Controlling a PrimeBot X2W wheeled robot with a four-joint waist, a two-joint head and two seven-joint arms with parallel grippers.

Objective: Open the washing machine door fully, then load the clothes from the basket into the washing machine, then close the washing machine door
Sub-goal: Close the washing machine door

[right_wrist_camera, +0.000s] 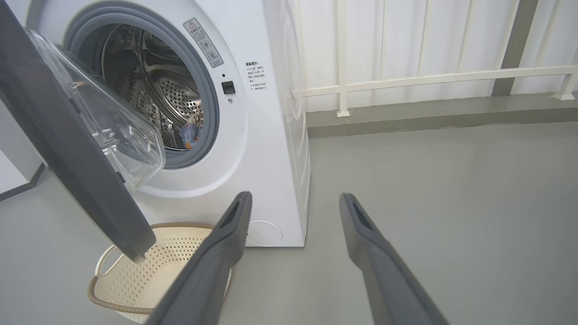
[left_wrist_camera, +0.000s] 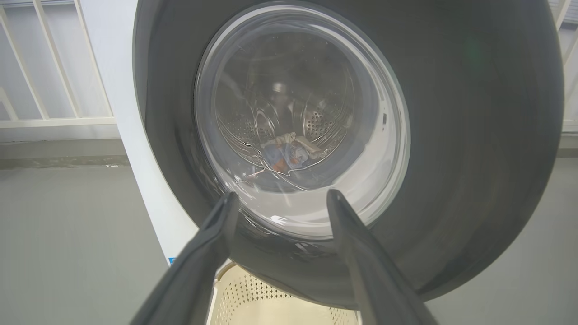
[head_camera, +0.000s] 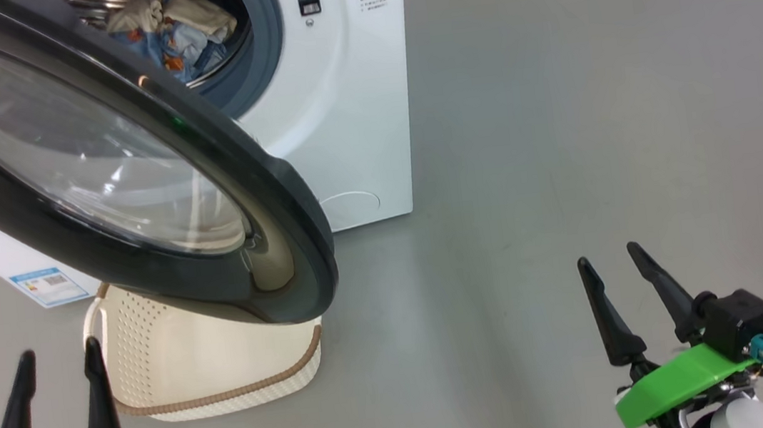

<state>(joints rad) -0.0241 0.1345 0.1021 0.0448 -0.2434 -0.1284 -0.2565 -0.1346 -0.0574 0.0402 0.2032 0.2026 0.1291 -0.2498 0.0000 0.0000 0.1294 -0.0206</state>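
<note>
Grey floor (head_camera: 557, 115) before a white front-loading washing machine (head_camera: 340, 104). Its rigid, likely heavy, glossy black round door (head_camera: 280, 204) stands half-open over a cream perforated plastic basket (head_camera: 213, 377); best pushed at its slick rim, not the glass. Soft blue-and-cream clothes (head_camera: 181, 28) lie in the drum. The left fingers (head_camera: 99, 404) and right fingers (head_camera: 609, 321) spread wide, empty.

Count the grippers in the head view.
2. The left gripper at lower left, open, beside the basket; the right gripper at lower right, open, over bare floor. None seems hidden.

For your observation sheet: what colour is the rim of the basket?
Brown, woven-look; the basket rim shows best in the right wrist view.
</note>
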